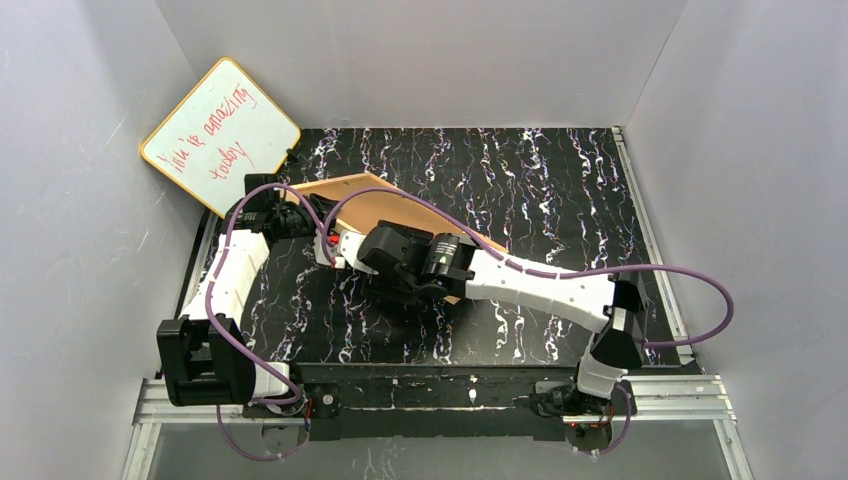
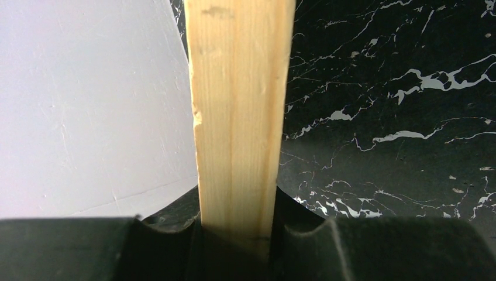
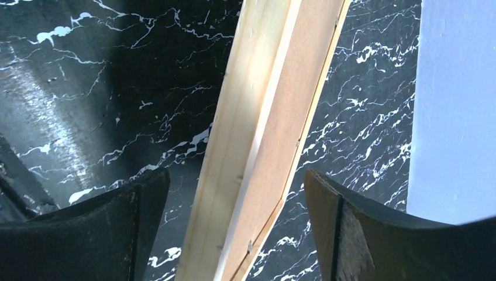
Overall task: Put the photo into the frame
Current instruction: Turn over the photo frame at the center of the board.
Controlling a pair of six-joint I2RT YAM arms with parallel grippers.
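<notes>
My left fingers (image 2: 362,252) clamp the thin light-wood picture frame (image 2: 240,117), tilted over the black marbled table (image 2: 398,146), left of centre. My right fingers (image 3: 88,234) straddle its edge, open. No photo shows, so I judge inserting it is not yet done.

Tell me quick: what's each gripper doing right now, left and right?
Left gripper: closed on the wooden edge of the frame.
Right gripper: open, straddling the frame with a gap showing on each side.
</notes>
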